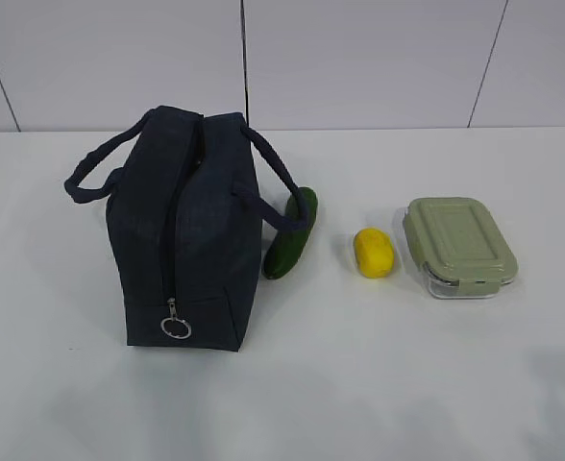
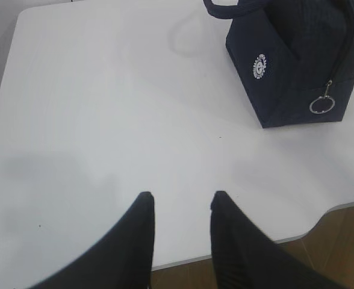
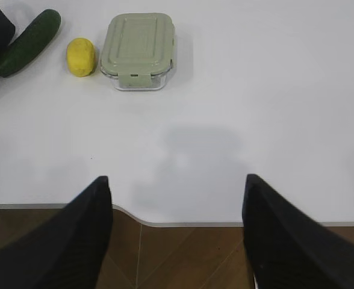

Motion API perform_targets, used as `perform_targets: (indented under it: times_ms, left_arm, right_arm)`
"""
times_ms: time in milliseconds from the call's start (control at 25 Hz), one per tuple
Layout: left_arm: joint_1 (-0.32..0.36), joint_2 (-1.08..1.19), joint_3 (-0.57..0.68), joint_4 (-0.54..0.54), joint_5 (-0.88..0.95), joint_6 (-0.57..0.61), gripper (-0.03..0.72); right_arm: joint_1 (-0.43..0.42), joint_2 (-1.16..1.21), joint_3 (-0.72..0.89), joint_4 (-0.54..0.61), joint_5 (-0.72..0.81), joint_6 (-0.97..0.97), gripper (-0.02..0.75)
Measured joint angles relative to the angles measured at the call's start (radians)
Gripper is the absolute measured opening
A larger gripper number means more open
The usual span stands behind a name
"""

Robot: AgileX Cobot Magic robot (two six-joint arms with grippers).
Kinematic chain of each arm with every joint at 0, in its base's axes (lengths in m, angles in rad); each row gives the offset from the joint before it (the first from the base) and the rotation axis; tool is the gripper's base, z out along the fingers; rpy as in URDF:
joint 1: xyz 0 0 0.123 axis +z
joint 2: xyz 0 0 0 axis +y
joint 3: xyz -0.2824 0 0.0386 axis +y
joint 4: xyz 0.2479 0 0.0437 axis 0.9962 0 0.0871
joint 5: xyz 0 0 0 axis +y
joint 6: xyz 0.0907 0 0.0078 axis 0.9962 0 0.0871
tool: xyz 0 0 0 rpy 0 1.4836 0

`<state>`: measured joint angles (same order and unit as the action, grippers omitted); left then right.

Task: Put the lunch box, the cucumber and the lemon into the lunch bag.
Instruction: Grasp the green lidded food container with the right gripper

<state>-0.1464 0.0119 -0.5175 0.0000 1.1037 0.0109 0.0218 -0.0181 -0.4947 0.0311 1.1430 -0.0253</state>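
While both arms hang back over the near edge of the white table, the left hand stands with its two dark fingers parted by a modest gap and nothing between them, and the right hand is spread much wider, likewise empty. Ahead of the left hand and off to its right sits the lunch bag, well apart from the fingertips, upright on the table, its end panel with the silver ring pull turned toward the hand and the small round white logo on the side facing it. Its zipper appears to run shut along the top and down the end, and the two loop handles fall to either side. Ahead of the right hand and to its left, well clear of it, lies the lunch box with its sage-green lid clipped on. Just beside the box, further left, rests the lemon, apart from it. Beyond the lemon, furthest left from that hand, the cucumber lies at a slant under one handle, its near end close against the bag's side.
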Motion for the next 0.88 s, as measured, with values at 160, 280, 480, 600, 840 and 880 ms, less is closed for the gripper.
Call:
perform_targets:
  times_ms: [160,280,480,600,840,880]
  left_arm:
    - [0.000,0.000,0.000,0.000,0.000,0.000,0.227]
    - [0.000,0.000,0.000,0.000,0.000,0.000,0.227]
    - [0.000,0.000,0.000,0.000,0.000,0.000,0.227]
    - [0.000,0.000,0.000,0.000,0.000,0.000,0.227]
    - [0.000,0.000,0.000,0.000,0.000,0.000,0.227]
    - [0.000,0.000,0.000,0.000,0.000,0.000,0.227]
  right_arm:
    - [0.000,0.000,0.000,0.000,0.000,0.000,0.513]
    - [0.000,0.000,0.000,0.000,0.000,0.000,0.513]
    - [0.000,0.000,0.000,0.000,0.000,0.000,0.513]
    - [0.000,0.000,0.000,0.000,0.000,0.000,0.513]
    - [0.000,0.000,0.000,0.000,0.000,0.000,0.513]
    - [0.000,0.000,0.000,0.000,0.000,0.000,0.513]
